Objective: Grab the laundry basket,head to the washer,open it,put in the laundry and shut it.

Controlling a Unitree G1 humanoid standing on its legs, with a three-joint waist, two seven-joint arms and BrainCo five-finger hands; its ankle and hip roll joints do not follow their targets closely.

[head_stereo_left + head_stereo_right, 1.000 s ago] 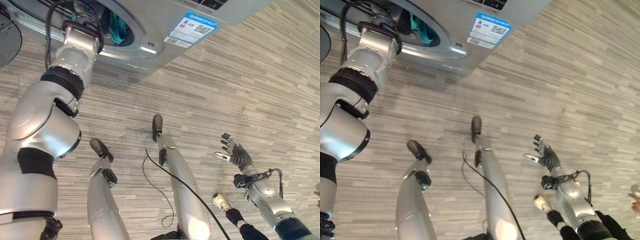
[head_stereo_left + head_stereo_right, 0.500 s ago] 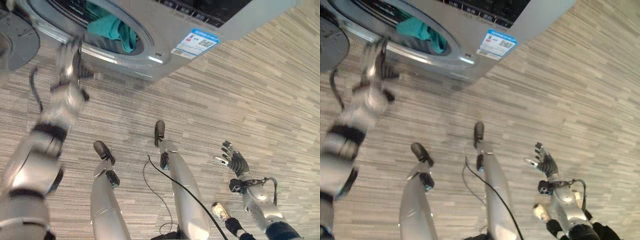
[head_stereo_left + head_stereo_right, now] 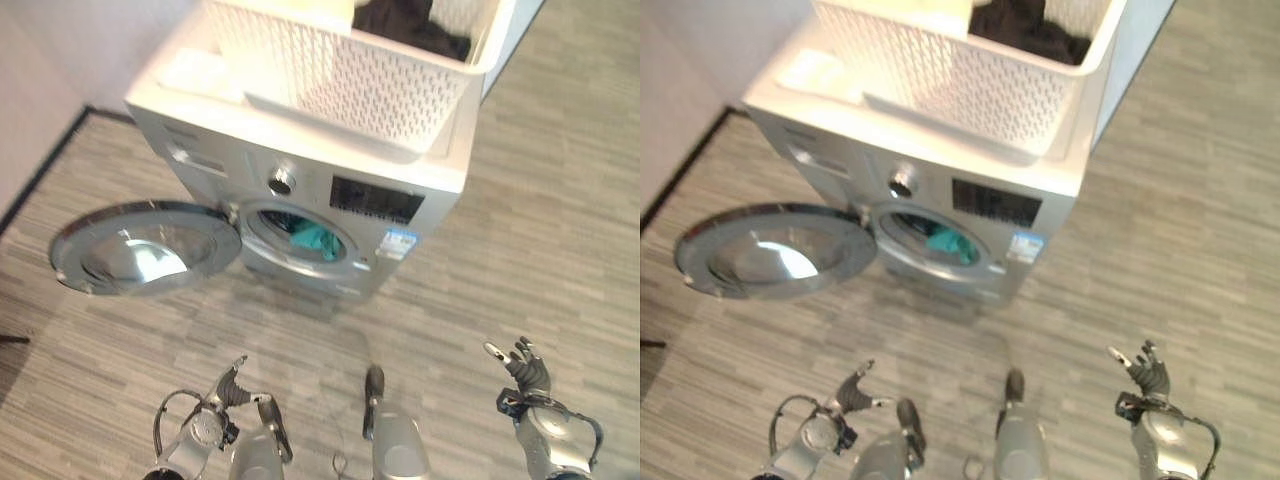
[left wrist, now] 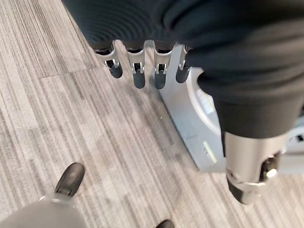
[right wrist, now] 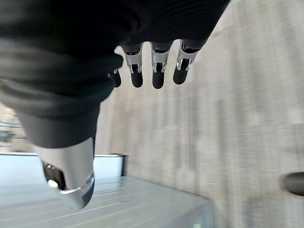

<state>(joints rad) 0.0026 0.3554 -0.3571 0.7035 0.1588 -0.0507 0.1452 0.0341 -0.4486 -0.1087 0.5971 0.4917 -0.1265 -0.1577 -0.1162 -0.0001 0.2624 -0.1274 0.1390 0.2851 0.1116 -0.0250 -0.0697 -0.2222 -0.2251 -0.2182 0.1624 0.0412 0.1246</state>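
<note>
The white laundry basket (image 3: 350, 75) is seen at the top centre, set on the silver washer (image 3: 300, 190), dark laundry (image 3: 410, 25) inside. The washer's door (image 3: 145, 248) is swung open at left; teal cloth (image 3: 315, 238) lies in the drum. The left hand (image 3: 228, 385), lower left, and right hand (image 3: 525, 368), lower right, are held spread, empty.

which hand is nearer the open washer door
Left. The left hand hangs low just right of the washer door; the right hand is far across, past the washer.
</note>
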